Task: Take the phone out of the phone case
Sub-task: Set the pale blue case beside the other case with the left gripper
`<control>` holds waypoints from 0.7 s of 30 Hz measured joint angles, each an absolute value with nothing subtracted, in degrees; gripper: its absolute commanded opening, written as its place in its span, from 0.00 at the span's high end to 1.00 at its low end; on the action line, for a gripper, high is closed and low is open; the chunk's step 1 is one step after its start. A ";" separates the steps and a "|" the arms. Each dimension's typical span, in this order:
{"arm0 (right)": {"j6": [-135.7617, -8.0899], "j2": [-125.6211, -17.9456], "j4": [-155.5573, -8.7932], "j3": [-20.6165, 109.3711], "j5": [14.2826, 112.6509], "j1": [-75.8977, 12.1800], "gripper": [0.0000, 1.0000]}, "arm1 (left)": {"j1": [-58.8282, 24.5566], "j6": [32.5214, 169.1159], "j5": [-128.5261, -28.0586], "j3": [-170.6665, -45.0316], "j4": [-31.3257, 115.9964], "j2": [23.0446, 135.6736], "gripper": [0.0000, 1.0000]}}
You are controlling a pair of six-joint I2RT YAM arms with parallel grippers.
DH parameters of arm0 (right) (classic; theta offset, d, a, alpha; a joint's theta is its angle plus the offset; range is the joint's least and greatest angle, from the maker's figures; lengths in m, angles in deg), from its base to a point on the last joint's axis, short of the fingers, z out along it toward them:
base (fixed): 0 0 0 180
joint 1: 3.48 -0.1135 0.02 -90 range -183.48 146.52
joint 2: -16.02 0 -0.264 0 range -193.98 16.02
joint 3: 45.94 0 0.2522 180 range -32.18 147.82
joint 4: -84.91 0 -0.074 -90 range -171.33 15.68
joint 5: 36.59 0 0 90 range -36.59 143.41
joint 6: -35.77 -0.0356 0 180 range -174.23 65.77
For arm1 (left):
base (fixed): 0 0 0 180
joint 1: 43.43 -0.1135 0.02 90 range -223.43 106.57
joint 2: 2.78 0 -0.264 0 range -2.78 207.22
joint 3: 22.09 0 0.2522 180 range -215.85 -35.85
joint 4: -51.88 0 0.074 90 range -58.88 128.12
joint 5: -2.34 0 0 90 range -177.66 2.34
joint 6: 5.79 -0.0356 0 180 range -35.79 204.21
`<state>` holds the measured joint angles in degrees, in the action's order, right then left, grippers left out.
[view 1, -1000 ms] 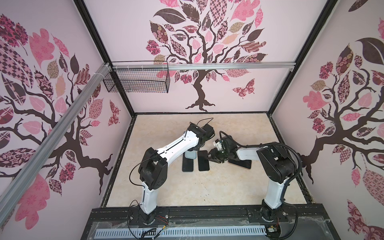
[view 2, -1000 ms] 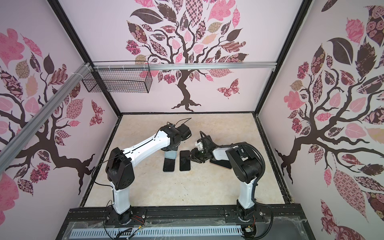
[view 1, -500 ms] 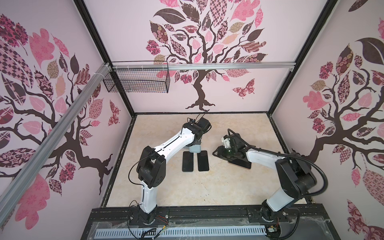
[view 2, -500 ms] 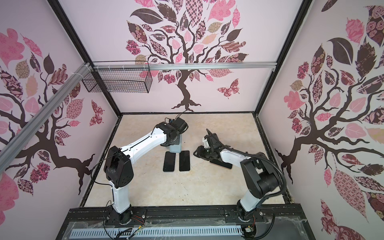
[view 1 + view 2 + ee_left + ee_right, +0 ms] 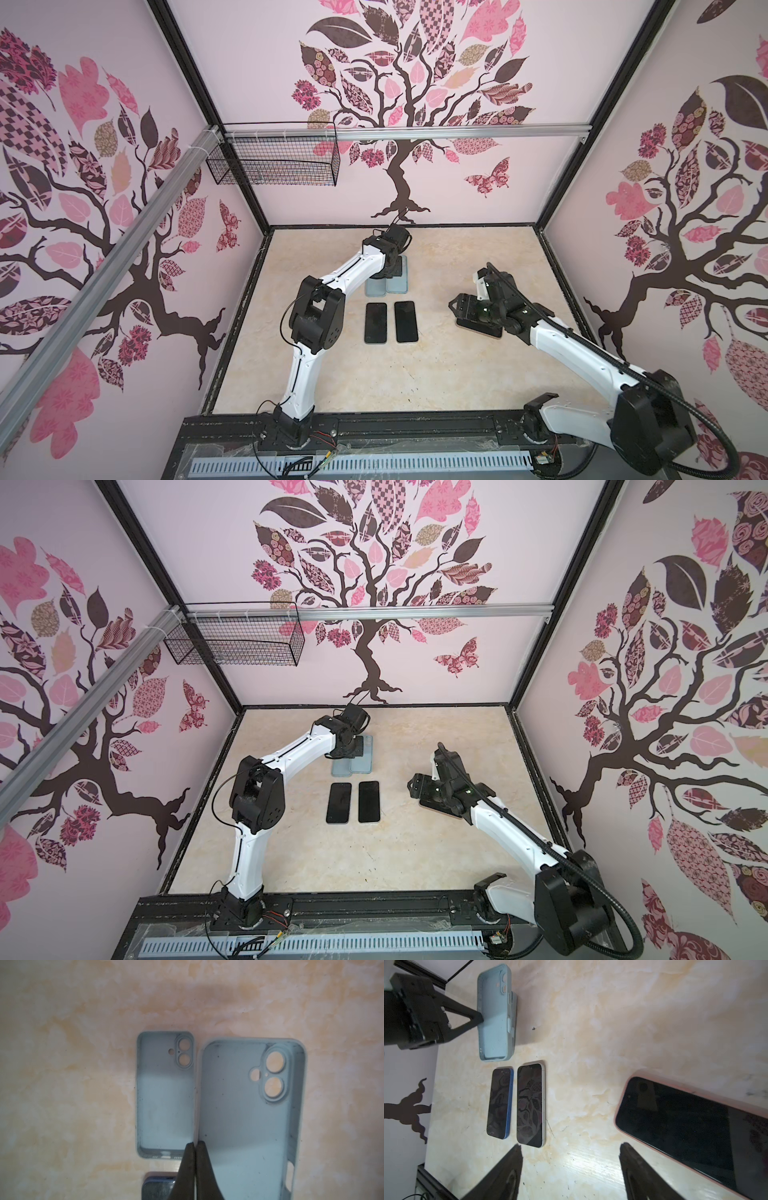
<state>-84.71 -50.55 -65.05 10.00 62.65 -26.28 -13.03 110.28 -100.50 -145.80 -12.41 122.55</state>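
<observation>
A phone with a black screen sits in a pink phone case [image 5: 685,1122], flat on the table at the right, partly under my right wrist in both top views [image 5: 478,330]. My right gripper [image 5: 571,1146] hangs open and empty just left of that cased phone [image 5: 441,809]. Farther back, my left gripper [image 5: 195,1144] is shut on the side wall of an empty pale blue case [image 5: 249,1122], held above the table. A second empty pale blue case [image 5: 164,1095] lies beside it.
Two bare phones lie side by side mid-table, one blue-edged [image 5: 500,1103] and one white-edged [image 5: 531,1105], also visible from above [image 5: 375,322] [image 5: 405,321]. A wire basket [image 5: 274,166] hangs on the back left wall. Black frame rails border the table.
My right gripper has opened and pulled away to the right, from beside the bare phones to the pink-cased phone. My left gripper has carried the pale blue case toward the back.
</observation>
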 measured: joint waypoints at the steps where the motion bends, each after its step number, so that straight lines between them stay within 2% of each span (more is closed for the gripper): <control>1: -84.42 -49.08 -64.31 9.43 61.67 -26.28 0.15 | -13.03 110.01 -100.07 -147.33 -12.25 123.43 1.00; 3: -84.18 -46.70 -62.89 8.49 60.05 -26.28 0.10 | -13.01 109.66 -99.48 -149.25 -12.04 124.63 1.00; 6: -83.68 -43.90 -60.81 7.94 57.91 -26.28 0.08 | -13.03 109.47 -98.89 -152.60 -12.56 127.01 1.00; 21: -82.28 -42.20 -56.62 7.94 54.50 -26.28 0.07 | -13.80 109.66 -97.42 -157.08 -14.96 134.95 1.00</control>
